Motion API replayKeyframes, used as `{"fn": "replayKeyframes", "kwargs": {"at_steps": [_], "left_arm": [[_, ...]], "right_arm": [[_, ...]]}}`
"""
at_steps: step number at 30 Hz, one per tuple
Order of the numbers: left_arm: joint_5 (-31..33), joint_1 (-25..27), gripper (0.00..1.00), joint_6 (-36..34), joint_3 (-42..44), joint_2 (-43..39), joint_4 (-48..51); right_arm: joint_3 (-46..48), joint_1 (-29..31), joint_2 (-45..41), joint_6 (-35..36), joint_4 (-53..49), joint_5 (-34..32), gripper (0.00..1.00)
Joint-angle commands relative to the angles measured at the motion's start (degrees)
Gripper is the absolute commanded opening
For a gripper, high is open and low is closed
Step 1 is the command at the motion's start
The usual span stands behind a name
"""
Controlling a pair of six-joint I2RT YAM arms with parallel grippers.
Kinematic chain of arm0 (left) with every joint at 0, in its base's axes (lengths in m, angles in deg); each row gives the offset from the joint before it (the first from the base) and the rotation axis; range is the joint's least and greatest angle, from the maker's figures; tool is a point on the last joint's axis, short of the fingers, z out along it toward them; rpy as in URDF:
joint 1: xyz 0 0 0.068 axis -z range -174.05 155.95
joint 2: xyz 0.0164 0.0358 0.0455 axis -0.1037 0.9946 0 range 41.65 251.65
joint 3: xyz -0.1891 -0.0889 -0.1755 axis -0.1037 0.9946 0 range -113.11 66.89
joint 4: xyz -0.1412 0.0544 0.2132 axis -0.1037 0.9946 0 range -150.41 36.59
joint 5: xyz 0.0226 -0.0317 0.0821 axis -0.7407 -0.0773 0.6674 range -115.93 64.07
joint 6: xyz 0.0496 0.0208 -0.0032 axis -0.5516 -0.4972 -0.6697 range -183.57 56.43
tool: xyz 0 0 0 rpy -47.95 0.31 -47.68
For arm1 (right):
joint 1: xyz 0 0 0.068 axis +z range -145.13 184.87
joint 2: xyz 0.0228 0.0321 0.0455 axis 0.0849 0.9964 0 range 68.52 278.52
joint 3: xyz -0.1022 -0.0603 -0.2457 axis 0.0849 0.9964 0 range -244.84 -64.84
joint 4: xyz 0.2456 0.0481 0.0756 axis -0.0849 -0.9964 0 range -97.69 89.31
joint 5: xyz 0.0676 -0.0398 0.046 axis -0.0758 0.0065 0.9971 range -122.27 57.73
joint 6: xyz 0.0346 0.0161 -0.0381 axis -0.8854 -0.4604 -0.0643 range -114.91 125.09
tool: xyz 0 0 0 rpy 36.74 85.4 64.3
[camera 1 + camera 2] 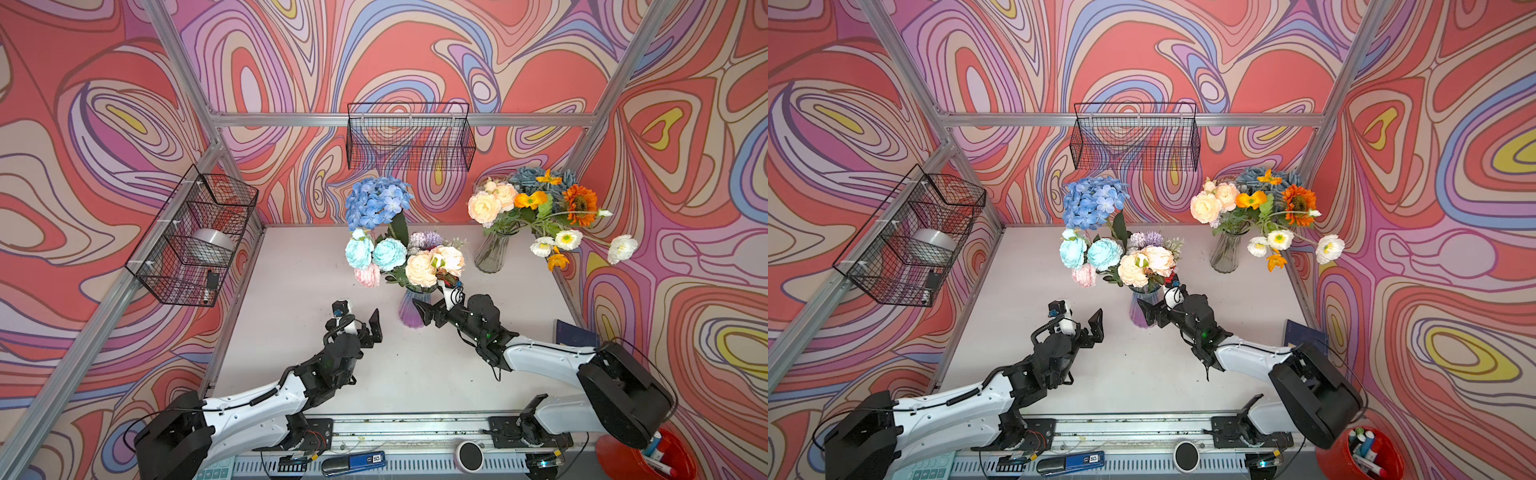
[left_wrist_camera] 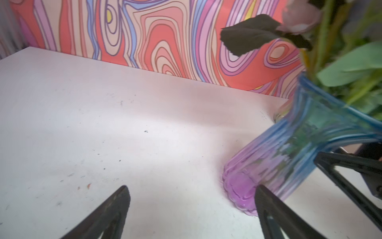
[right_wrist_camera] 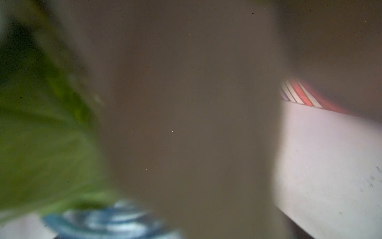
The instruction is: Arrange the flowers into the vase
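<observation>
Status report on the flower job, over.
Left gripper open, empty. Right gripper open beside purple vase. Flowers standing in it. Grey vase back right, clear of arms.

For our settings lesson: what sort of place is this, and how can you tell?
Likely a robot test cell: an aluminium frame with printed backdrop walls encloses a white table, and two robot arms are mounted at its front edge.
</observation>
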Motion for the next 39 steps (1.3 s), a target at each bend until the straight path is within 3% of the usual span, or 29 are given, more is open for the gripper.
{"fn": "replayKeyframes", "kwargs": {"at_steps": [1,11,18,20,22,39], "left_arm": [[0.47,-1.06,0.97,1.23,0.18,-1.29,-1.68],[1.03,-4.03,0.97,0.92,1.64,-3.6,-1.21],[2.23,-5.67,0.97,0.02,2.68,-5.43,-0.74],[2.42,-6.25,0.97,-0.05,3.04,-5.93,-0.6],[2.44,-6.87,0.97,0.04,3.4,-6.45,-0.49],[5.26,-7.71,0.97,0.39,5.9,-17.89,8.92]], "right_arm": [[-0.6,-0.06,3.69,0.57,10.94,-1.59,0.97],[-3.31,-0.05,14.09,-0.29,20.46,-0.2,0.88],[-6.74,0.22,19.85,-1.19,23.03,1.57,0.73],[-8.43,0.46,22.67,-1.14,23.85,1.44,0.61],[-10.58,0.75,25.67,-1.55,25.23,1.6,0.57],[-37.83,3.3,46.23,0.04,18.43,3.03,0.62]]}}
